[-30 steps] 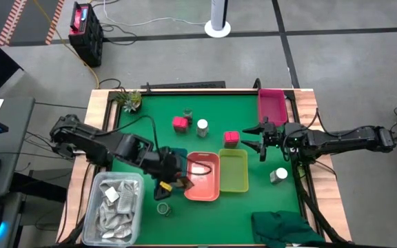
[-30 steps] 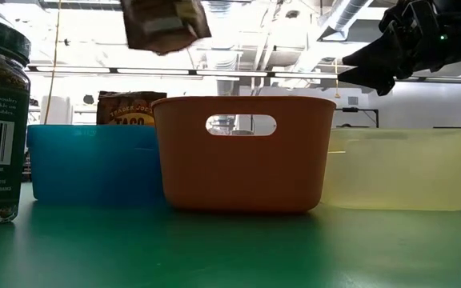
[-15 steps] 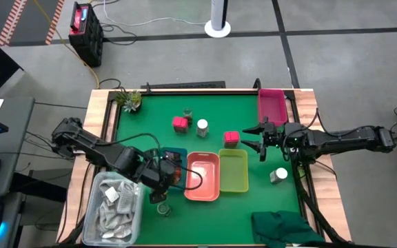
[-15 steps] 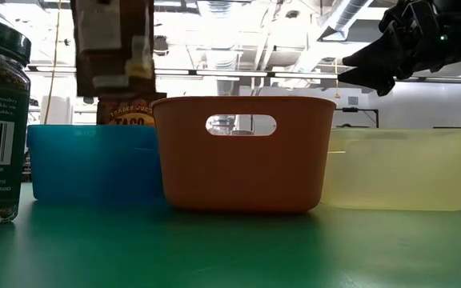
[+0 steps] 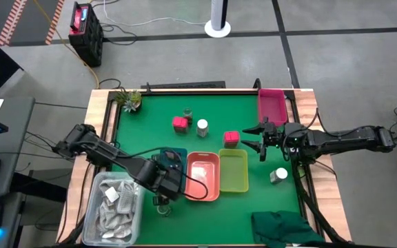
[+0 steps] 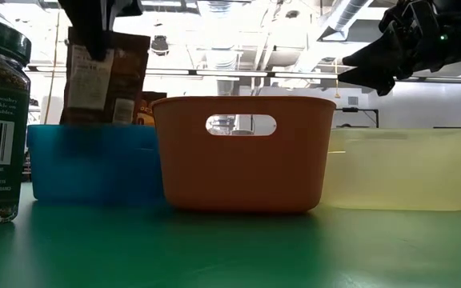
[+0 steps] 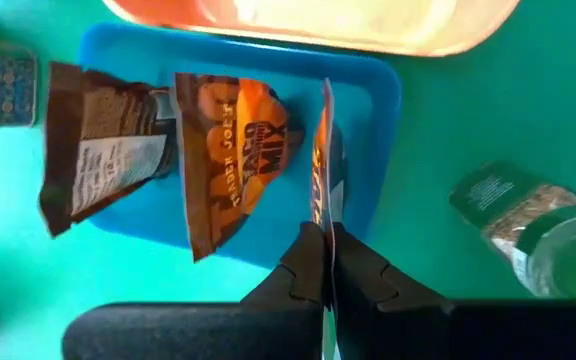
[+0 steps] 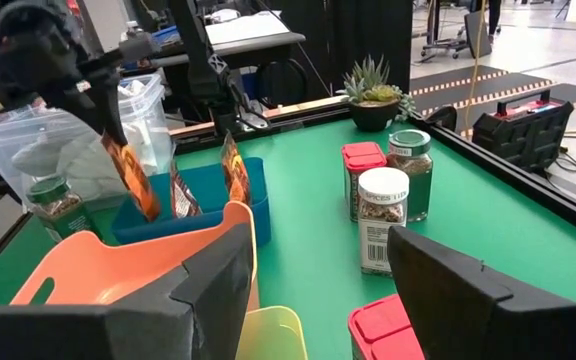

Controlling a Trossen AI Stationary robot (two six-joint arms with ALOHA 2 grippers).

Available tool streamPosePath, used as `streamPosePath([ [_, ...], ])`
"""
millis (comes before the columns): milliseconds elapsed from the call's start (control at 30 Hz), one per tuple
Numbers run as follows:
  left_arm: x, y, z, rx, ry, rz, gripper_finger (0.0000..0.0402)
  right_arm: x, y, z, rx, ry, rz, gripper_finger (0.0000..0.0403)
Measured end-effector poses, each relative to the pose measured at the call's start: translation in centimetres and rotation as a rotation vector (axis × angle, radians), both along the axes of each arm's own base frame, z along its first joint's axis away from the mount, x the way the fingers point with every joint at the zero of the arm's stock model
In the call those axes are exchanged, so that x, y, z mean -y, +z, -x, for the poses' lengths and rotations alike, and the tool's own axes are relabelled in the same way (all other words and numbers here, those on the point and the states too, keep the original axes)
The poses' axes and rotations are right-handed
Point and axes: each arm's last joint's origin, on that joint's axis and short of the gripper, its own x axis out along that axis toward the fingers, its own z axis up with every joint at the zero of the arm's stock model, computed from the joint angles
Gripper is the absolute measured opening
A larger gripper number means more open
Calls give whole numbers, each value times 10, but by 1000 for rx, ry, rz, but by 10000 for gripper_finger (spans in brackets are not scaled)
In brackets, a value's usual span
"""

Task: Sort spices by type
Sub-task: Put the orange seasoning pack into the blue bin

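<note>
Jaws of the left gripper [image 7: 325, 262] pinch a brown-orange packet [image 7: 323, 160] upright over the blue tray [image 7: 376, 130].

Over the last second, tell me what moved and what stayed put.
The left gripper, shut on a brown packet, carried it from above the orange tray back over the blue tray and lowered it, upright, beside the packets already there. The right gripper, trays and jars stayed put.
</note>
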Motion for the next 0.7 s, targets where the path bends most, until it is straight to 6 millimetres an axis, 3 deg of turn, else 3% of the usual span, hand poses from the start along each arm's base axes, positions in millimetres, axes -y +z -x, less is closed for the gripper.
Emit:
streamPosePath([
  [700,1,-33,-4,-22,-93,78,13,0,0,0,1,0,0,260],
])
